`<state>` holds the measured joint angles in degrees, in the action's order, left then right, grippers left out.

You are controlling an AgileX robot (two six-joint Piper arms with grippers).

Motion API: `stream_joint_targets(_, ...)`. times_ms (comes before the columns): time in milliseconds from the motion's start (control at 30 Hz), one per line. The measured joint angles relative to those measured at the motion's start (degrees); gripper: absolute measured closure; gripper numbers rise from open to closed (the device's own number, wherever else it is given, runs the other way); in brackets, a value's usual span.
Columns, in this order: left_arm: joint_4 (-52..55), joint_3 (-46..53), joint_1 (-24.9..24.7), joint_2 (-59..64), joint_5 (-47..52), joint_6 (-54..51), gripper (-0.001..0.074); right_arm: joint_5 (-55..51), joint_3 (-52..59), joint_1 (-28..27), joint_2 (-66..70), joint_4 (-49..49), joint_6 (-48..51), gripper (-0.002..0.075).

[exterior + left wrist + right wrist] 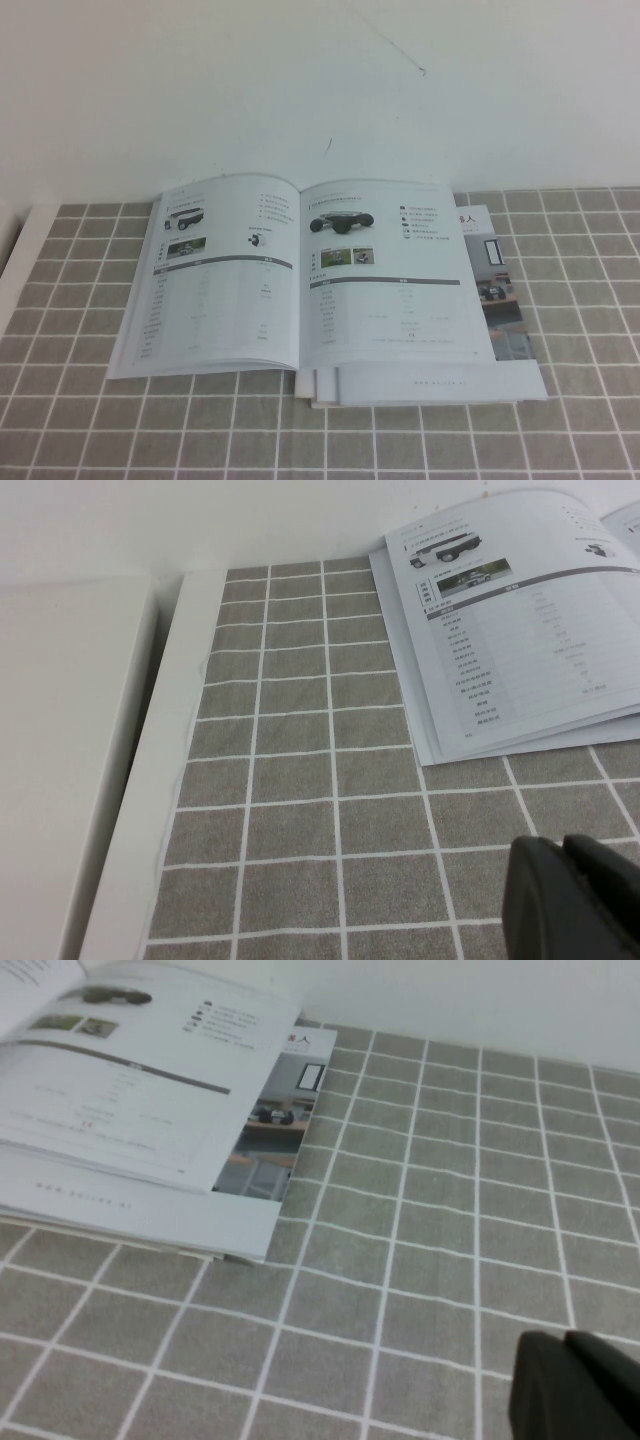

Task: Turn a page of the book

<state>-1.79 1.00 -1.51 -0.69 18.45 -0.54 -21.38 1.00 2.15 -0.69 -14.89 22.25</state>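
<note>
The book (300, 330) lies open and flat on the grey checked cloth in the high view. The page (215, 300), with two small black chassis pictures, one photo and a grey-barred table, lies flat as the left sheet. It also shows in the left wrist view (520, 650). The right sheet (390, 290) shows one black buggy-like car. Neither gripper shows in the high view. My left gripper (565, 852) is shut and empty over the cloth, well apart from the book's left edge. My right gripper (566, 1342) is shut and empty over the cloth, right of the book (130, 1100).
A booklet with dark room photos (505, 310) lies under the book and sticks out at its right, also in the right wrist view (270, 1130). The cloth (580, 420) ends at a white table border (150, 780) on the left. A white wall stands behind.
</note>
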Motion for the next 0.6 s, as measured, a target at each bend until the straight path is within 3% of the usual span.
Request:
stream_joint_targets(200,0.00,0.00,0.00,0.00,0.00,0.00,0.0738,-0.10,0.03,0.00,0.00,-5.09,-0.09,0.0728)
stream_joint_targets(600,0.00,0.00,0.00,0.00,0.00,0.00,0.0738,-0.20,0.03,0.00,0.00,-6.02,-0.09,0.0728)
